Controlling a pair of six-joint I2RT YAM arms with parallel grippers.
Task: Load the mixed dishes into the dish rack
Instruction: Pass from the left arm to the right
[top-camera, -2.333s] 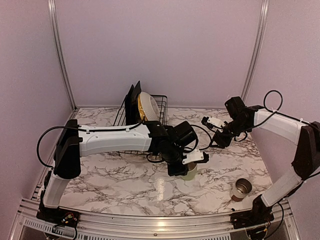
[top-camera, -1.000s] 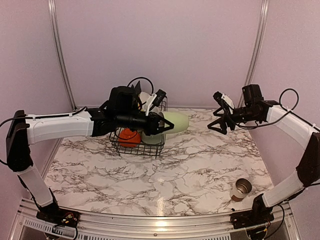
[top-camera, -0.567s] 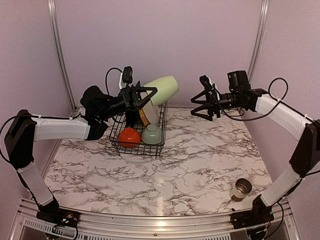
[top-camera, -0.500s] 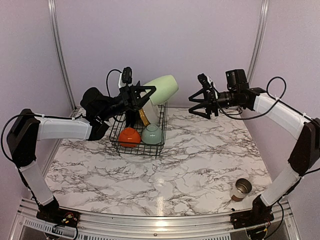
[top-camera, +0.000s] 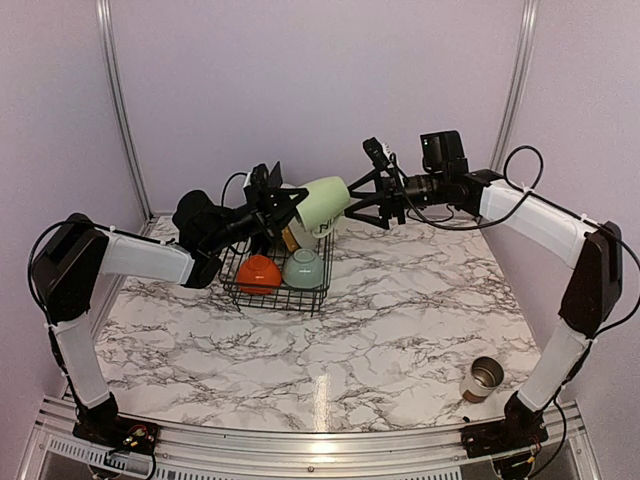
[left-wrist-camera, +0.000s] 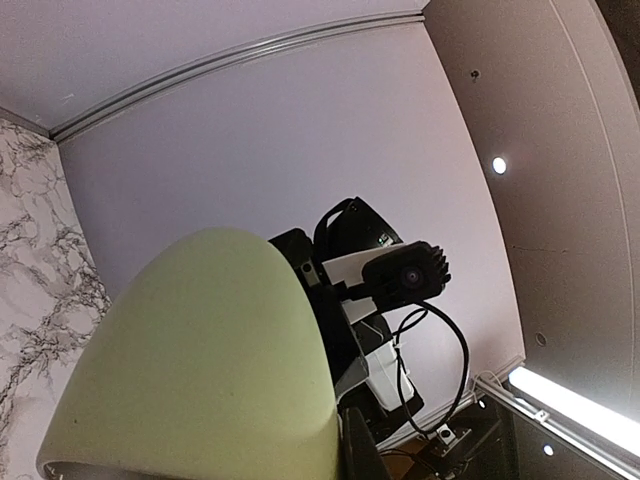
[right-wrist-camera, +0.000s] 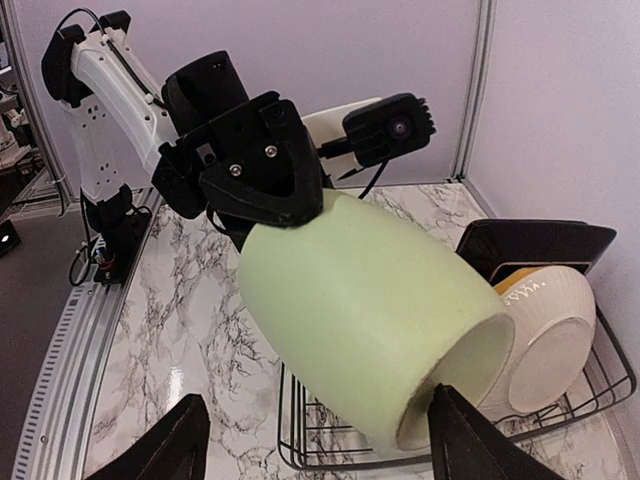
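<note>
My left gripper (top-camera: 290, 200) is shut on the rim of the pale green mug (top-camera: 322, 203) and holds it tilted in the air over the dish rack (top-camera: 275, 300). The mug's closed end points at my right gripper (top-camera: 365, 205). In the right wrist view the mug (right-wrist-camera: 370, 310) lies between the spread fingers of the right gripper (right-wrist-camera: 318, 393), which stands open. One finger (right-wrist-camera: 470, 440) is close by the mug's base and the other (right-wrist-camera: 170, 445) is well clear. The small grey-brown cup (top-camera: 484, 378) stands on the table at the near right.
The rack holds an orange bowl (top-camera: 258, 272) and a pale bowl (top-camera: 303, 267) in front. A white ribbed dish (right-wrist-camera: 555, 330), a yellow plate edge (right-wrist-camera: 515, 282) and a black square plate (right-wrist-camera: 535, 245) stand at its back. Walls close in behind and on both sides.
The right gripper has moved left up to the mug's base and its fingers have spread wider around the mug. The left arm has lifted the mug over the rack.
</note>
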